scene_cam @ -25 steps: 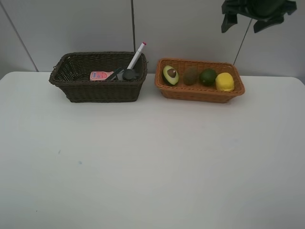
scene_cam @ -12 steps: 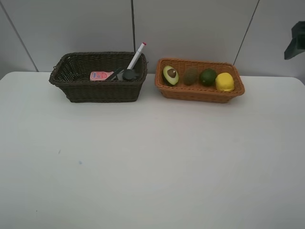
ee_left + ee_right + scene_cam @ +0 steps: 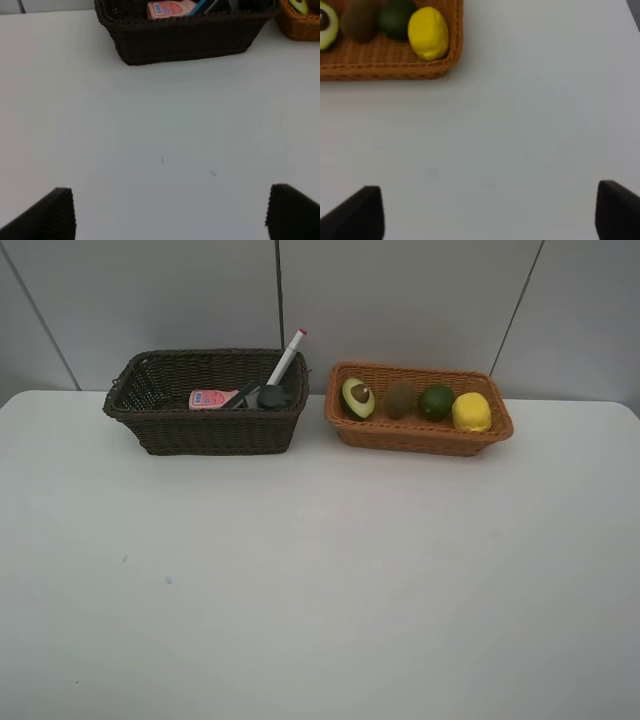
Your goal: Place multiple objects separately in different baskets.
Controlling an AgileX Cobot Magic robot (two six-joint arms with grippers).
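Presently listed, by size: white tabletop (image 3: 320, 580); deep dark brown wicker basket (image 3: 160, 430) at the rear left; shallower orange-tan wicker basket (image 3: 420, 436) just beside it on the right.

Dark basket holds: white red-capped marker (image 3: 286, 357), leaning upright over the back rim; pink bottle (image 3: 211, 398), lying flat; dark green bottle (image 3: 272, 396).

Orange-tan basket holds, in a row: halved avocado (image 3: 358, 397), brown kiwi (image 3: 400, 399), round green fruit (image 3: 436, 402), yellow lemon (image 3: 471, 411).

Left gripper (image 3: 170, 212) and right gripper (image 3: 490, 212): jaws spread wide, empty, above bare table.
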